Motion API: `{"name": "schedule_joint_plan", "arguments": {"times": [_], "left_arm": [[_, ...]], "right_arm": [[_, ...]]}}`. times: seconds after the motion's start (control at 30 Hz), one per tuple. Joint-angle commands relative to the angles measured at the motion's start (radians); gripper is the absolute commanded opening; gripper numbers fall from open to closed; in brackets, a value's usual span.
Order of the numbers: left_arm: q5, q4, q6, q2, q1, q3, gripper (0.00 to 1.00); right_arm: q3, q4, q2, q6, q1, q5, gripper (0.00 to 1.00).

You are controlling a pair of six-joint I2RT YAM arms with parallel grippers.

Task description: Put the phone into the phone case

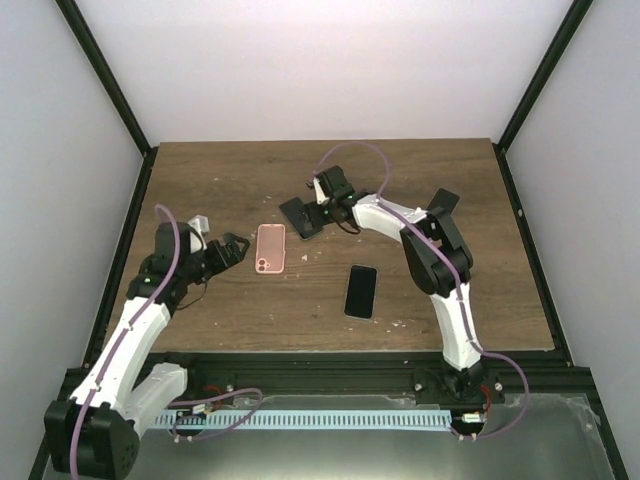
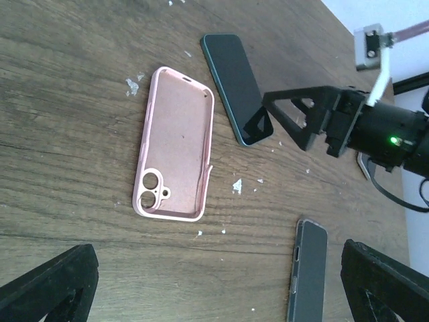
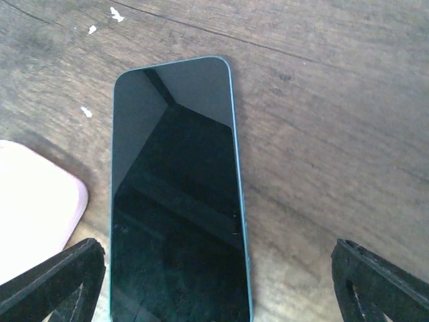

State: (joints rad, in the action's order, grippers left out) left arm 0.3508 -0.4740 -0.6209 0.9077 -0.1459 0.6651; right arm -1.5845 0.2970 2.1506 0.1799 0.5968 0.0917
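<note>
A pink, soft-looking phone case (image 2: 175, 144) lies flat on the brown wooden table (image 1: 450, 200), open side up, with its camera cutout at the near end. Just beside its far right corner, not touching it, a dark phone with a teal rim (image 2: 231, 74) rests screen up, outside the case.

The right gripper (image 1: 299, 216) hangs over this phone with its black fingers (image 3: 382, 282) spread wide to either side and gripping nothing. The left gripper (image 1: 236, 250) sits just left of the case, its fingers (image 2: 50, 285) also spread wide and holding nothing.

A second dark phone with a grey edge (image 1: 361, 291) lies well apart to the near right. Small white specks (image 2: 236, 184) dot the wood around the case.
</note>
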Motion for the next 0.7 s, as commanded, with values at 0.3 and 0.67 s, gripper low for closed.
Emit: {"name": "schedule_joint_plan", "arguments": {"times": [0.3, 0.67], "left_arm": [[-0.018, -0.057, 0.019, -0.056, -0.002, -0.032, 0.99], [-0.014, -0.069, 0.025, -0.079, -0.003, -0.042, 0.99]], "right_arm": [[-0.264, 0.111, 0.174, -0.093, 0.049, -0.025, 0.94], [-0.388, 0.172, 0.275, -0.122, 0.067, -0.086, 0.97]]}}
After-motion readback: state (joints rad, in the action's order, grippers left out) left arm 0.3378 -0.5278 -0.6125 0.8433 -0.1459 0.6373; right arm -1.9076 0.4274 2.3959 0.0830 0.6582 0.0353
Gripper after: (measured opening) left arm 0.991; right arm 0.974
